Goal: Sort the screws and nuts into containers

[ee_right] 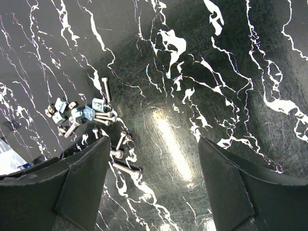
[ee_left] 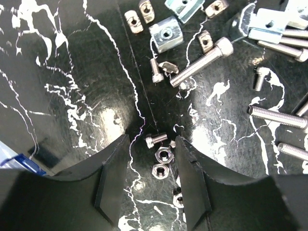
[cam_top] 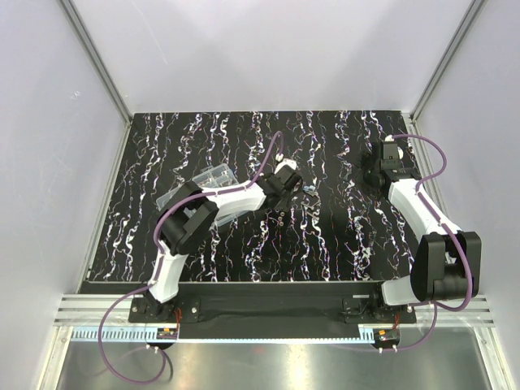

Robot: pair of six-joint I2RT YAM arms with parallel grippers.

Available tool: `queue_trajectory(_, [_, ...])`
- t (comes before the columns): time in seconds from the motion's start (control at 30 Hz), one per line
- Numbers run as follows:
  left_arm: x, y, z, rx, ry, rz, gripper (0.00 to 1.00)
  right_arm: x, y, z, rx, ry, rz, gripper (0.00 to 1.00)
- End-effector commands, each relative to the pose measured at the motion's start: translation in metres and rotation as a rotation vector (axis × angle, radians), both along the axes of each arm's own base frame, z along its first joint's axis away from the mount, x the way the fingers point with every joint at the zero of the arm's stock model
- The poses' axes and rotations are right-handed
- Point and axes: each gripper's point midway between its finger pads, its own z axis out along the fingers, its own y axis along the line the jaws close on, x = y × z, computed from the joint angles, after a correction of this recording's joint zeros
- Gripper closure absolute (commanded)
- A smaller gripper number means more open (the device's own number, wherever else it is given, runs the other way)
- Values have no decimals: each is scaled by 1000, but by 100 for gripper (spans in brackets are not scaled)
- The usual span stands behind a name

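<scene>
The left end effector (ee_left: 151, 144) is held spread above the tabletop (ee_left: 72, 72); two nuts (ee_left: 161, 155) and a short screw (ee_left: 153, 140) are framed between its fingers; more screws (ee_left: 202, 61) are scattered just beyond; the right end effector (ee_right: 154, 144) is likewise spread, with nothing gripped; the containers (cam_top: 213, 177) are set farther left, apart from the screws.

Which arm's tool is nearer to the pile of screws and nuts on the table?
Left. The left tool hangs at the edge of the pile, two hex nuts between its fingers; the right tool stands apart, farther right.
</scene>
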Motion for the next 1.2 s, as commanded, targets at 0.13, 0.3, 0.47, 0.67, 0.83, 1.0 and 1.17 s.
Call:
queue_trajectory(0.13, [-3,-4,-4,29,3,75,55,-1,1,6,5,-17,0,20])
queue_trajectory(0.3, [3,-7,-7,38,0,86,60,-3,1,6,1,-16,2,20])
queue_trajectory(0.47, [3,-2,-7,48,-7,114,67,-4,-3,8,-17,-21,-5,19])
queue_trajectory(0.67, [4,1,-3,51,-21,118,76,-5,-2,7,-12,-18,-5,20])
queue_trajectory(0.83, [5,4,4,47,-44,117,79,-5,-2,8,-13,-22,-2,19])
queue_trajectory(1.0, [9,4,18,21,-77,125,82,-5,-1,8,-9,-22,-5,19])
queue_trajectory(1.17, [10,5,26,11,-89,131,82,-6,-1,9,-7,-22,-3,20])
